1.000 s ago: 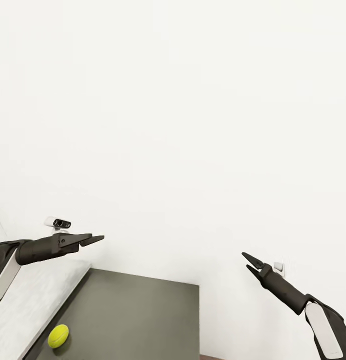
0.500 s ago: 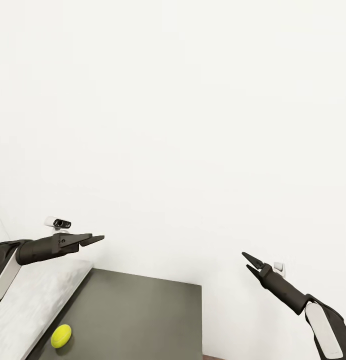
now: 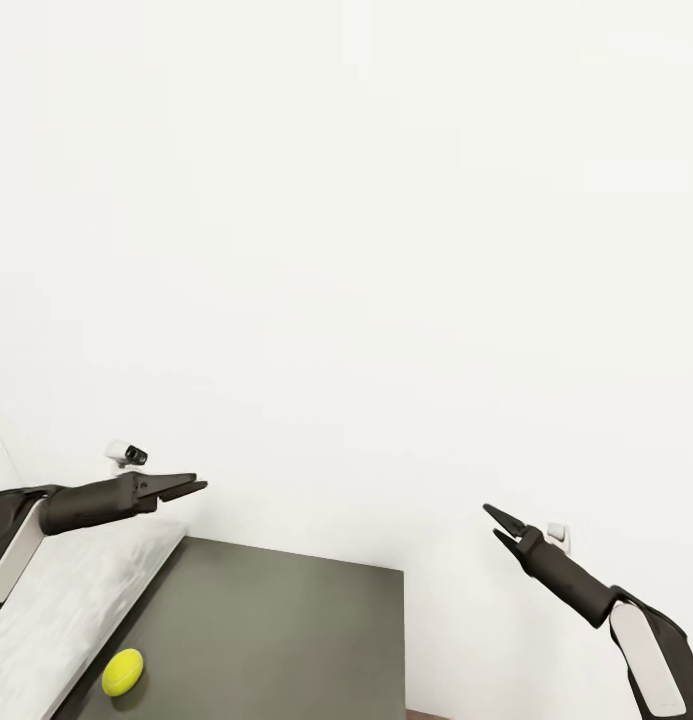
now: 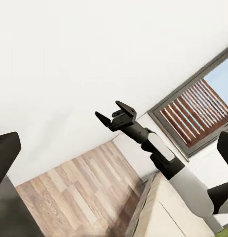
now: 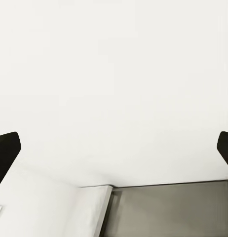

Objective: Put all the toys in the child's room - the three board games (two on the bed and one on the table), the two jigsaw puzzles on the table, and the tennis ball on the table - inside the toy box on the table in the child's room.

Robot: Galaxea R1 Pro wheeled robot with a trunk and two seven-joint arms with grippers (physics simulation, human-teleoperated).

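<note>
White wall takes up most of what I see from the head camera, with both arms raised in front of it and nothing in either one. My left gripper [image 3: 186, 487] hangs in the air with its fingers close together, a narrow gap at most from this side-on angle, though its own wrist camera has the two dark fingertips at opposite edges of the picture, so I cannot tell its true spread. My right gripper [image 3: 494, 524] is spread into an open V, and I see it again from the left wrist camera [image 4: 115, 113] with both jaws apart. The tennis ball [image 3: 122, 671] lies well below my left gripper, on the dark grey tabletop near its left edge, beside a pale speckled surface that is cut off by the frame. A small white wrist camera, mounted on the arm, is half hidden behind my right gripper.
</note>
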